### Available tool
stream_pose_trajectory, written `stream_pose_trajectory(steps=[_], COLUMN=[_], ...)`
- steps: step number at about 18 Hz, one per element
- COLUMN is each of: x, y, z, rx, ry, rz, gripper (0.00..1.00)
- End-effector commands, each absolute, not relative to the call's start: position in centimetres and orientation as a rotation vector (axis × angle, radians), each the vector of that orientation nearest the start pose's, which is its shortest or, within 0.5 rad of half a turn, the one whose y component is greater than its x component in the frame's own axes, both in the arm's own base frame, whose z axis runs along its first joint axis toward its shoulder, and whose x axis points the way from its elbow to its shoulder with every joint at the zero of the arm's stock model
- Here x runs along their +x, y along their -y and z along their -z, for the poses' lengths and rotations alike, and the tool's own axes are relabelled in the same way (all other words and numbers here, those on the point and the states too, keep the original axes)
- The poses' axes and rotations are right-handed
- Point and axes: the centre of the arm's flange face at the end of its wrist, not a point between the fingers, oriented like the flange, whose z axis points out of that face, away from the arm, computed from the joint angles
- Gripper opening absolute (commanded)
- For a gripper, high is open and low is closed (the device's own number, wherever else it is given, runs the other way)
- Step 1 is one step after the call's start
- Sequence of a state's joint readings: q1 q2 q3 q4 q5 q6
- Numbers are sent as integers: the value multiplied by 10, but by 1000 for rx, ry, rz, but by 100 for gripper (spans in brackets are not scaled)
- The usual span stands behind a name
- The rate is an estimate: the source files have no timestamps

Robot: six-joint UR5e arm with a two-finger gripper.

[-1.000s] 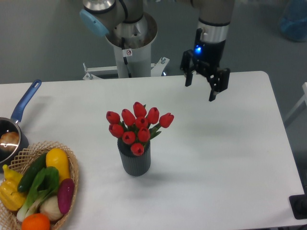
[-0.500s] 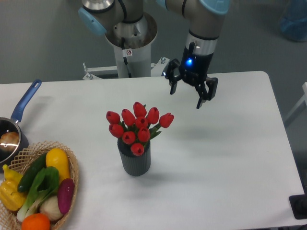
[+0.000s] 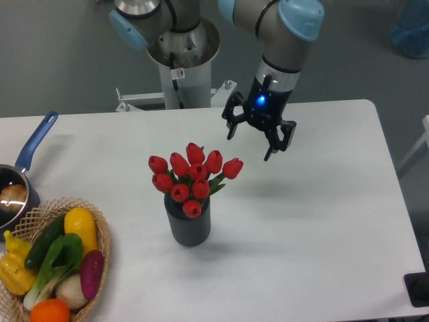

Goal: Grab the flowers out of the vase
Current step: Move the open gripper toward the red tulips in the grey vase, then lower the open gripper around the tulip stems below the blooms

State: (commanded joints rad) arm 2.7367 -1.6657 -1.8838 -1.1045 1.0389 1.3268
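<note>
Tool [image 3: 249, 146] released, fingers spread, holding nothing, hanging above desk [image 3: 322, 221] just right of and behind red tulips [image 3: 193, 176]. Tulips stand upright in ribbed dark grey vase [image 3: 188, 225], mid-desk.

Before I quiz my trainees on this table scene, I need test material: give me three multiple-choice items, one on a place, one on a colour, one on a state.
1. Where do the flowers stand?
A. in the vase
B. in the basket
C. flat on the table

2. What colour is the pan handle?
A. red
B. blue
C. yellow

3. How is the pincer?
A. shut on the flowers
B. shut and empty
C. open and empty

Key: 1 A, stems go into the ribbed grey vase; 2 B, the handle at the left edge is blue; 3 C, its fingers are spread in the air, right of the buds.
</note>
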Motion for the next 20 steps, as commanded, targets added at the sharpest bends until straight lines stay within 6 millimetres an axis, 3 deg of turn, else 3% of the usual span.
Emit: stream_pose_trajectory(steps=[8, 13, 17, 20], x=[-391, -389, -386, -387], y=[-401, -409, -402, -396], z=[-344, -339, -316, -310], rx=[-2508, -2440, -2398, -2359], ry=[-285, -297, -375, -375], rz=[216, 250, 274, 284], gripper=[100, 100, 100, 100])
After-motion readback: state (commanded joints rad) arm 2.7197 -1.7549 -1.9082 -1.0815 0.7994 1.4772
